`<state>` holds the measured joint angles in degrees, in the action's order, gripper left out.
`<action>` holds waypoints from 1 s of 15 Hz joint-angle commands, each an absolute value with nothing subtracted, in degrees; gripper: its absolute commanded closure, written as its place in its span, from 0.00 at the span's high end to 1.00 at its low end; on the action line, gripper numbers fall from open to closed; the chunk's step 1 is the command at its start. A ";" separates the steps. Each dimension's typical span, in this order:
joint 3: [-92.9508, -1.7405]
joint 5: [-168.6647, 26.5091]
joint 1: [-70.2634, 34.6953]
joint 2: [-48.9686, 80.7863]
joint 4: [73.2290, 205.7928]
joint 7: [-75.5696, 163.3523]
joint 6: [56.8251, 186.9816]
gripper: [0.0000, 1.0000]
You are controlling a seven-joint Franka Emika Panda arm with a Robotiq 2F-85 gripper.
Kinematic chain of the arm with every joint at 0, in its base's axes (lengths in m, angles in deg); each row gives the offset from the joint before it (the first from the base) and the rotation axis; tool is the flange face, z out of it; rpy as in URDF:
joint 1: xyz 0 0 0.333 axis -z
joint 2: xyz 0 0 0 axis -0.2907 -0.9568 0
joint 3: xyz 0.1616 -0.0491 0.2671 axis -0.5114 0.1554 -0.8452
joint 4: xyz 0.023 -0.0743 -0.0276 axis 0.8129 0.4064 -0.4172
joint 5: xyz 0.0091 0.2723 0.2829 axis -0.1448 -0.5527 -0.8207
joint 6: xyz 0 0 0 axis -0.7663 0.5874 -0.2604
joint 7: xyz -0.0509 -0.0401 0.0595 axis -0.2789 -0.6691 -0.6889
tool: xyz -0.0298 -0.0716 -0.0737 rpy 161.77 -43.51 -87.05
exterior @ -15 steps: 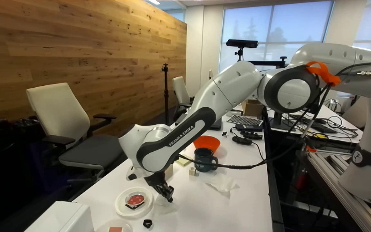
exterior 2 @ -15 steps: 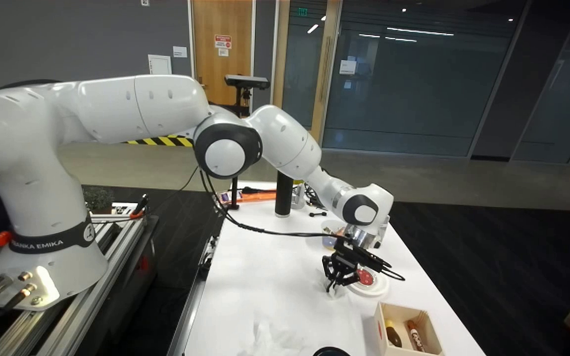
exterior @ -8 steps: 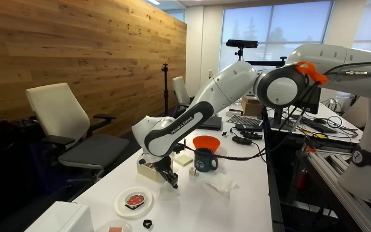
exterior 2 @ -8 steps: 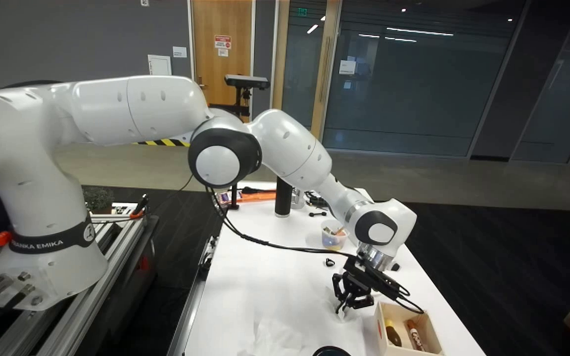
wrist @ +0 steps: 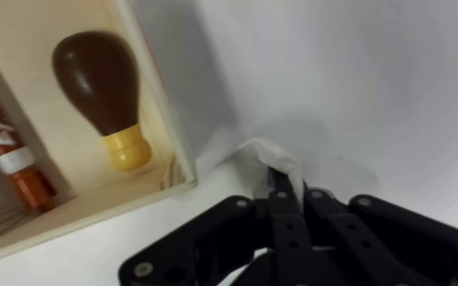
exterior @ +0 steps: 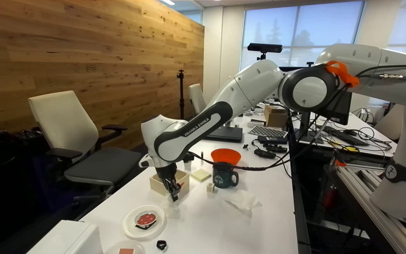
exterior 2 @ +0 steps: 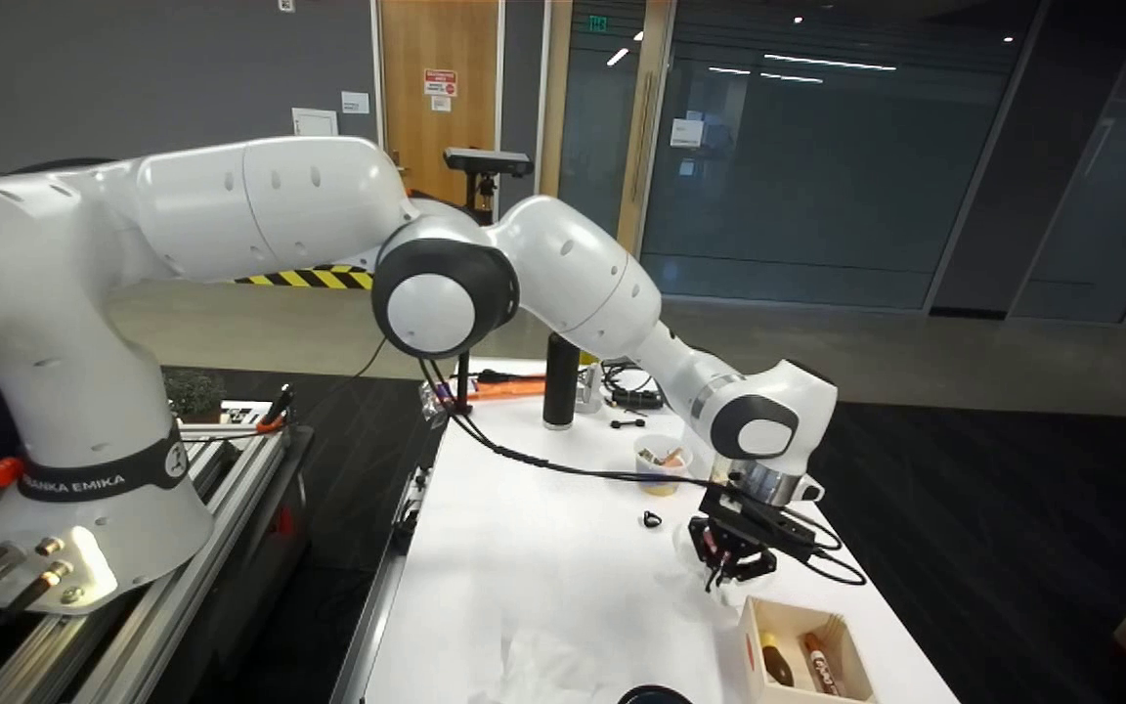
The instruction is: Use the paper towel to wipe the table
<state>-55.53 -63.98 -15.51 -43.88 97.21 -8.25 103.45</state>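
White paper towel (wrist: 274,154) is nipped in my gripper (wrist: 298,186); through the wrist view I see the jaws brought together with a fold of it between the fingertips and a loose flap reaching out between nine and ten o'clock. Since half a second ago I have moved: in an exterior view, towel and fingertips have gone toward nine o'clock over the table (exterior: 266,229), and they now show just in front of the tan box (exterior: 157,186). My gripper also stands nearer upright than it did, and the forearm link (exterior: 194,130) has come up toward twelve. The round white plate (exterior: 129,227), at eight o'clock from the fingertips, has slid slightly toward nine along with the red round item (exterior: 146,219) on it. Unmoved are the dark mug (exterior: 223,179) at two o'clock from the fingertips and another crumpled white sheet (exterior: 243,200) at three. Back in the wrist view, the box lies between nine and ten o'clock, its near corner just beside the towel, and holds a brown bulb-shaped thing (wrist: 96,79) with a yellow end and a marker (wrist: 14,159). Whether the towel presses on the table I can't make out.
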 commanded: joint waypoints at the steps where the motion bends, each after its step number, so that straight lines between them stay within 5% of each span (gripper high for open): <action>1: -56.76 -66.25 -13.12 -39.46 100.87 -5.60 108.64 0.00; 14: -57.22 -71.74 -5.93 -39.88 95.98 4.23 108.37 0.00; 15: -57.42 -72.09 -5.60 -39.90 95.46 4.44 107.76 0.27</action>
